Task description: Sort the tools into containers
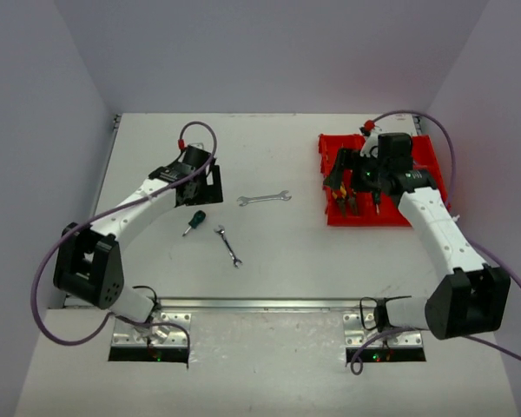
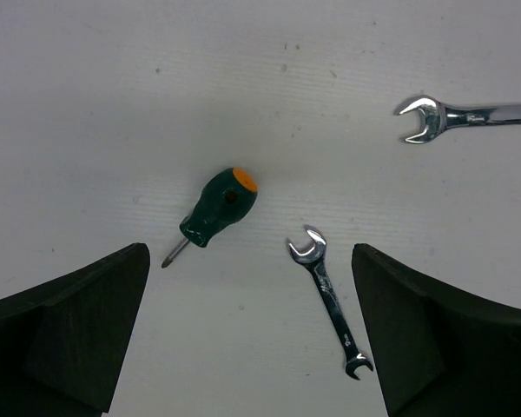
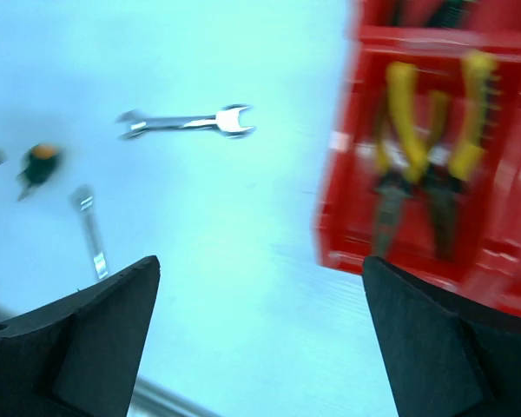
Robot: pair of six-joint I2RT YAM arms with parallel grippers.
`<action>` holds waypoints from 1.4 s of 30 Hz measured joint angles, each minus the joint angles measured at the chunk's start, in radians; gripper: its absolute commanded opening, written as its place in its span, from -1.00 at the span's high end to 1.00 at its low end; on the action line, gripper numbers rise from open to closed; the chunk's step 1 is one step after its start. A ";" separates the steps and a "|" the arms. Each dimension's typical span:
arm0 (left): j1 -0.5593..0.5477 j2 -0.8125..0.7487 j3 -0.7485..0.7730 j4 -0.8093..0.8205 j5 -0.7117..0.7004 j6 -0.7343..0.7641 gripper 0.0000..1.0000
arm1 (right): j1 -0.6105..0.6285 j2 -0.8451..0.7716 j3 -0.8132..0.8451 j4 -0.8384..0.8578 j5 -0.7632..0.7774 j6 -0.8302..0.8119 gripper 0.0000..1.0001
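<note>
My right wrist view is smeared by motion blur. In it I can only just make out two yellow-handled pliers point(image 3: 399, 113) lying side by side in a compartment of the red tray point(image 3: 347, 234), which is cut off at the top and right edges of the frame. From the top camera, the right gripper point(image 1: 346, 176) and its wrist hang over the middle of the tray in the upper right and cover most of its compartments. I cannot tell what lies under them. The right gripper's fingers point(image 3: 87, 339) stand wide apart with nothing between them. The left gripper point(image 2: 252, 339) is also spread wide and empty, and only the tips of its dark fingers show in the bottom corners. A green screwdriver point(image 2: 217, 208) with an orange cap lies between and above them, with a small silver wrench point(image 2: 330, 300) just to its right, apart from it. A larger wrench point(image 2: 469, 115) runs off the right edge at the upper right. All three lie loose on the white table point(image 1: 286, 278), left of centre in the top view and well apart from the tray. The tabletop is matte, with pale plain walls on three sides. A metal rail point(image 1: 269, 304) along the near edge carries both arm bases.
</note>
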 measured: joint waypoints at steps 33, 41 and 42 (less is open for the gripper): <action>0.124 0.244 -0.010 -0.031 0.279 0.111 0.90 | 0.029 -0.167 -0.184 0.222 -0.383 0.015 -0.98; -0.091 -0.214 -0.078 0.252 0.534 -0.146 1.00 | 0.228 -0.212 -0.346 0.483 -0.599 0.202 -0.83; -0.132 -0.241 -0.080 0.294 0.550 -0.185 1.00 | 0.273 -0.225 -0.363 0.505 -0.598 0.219 -0.82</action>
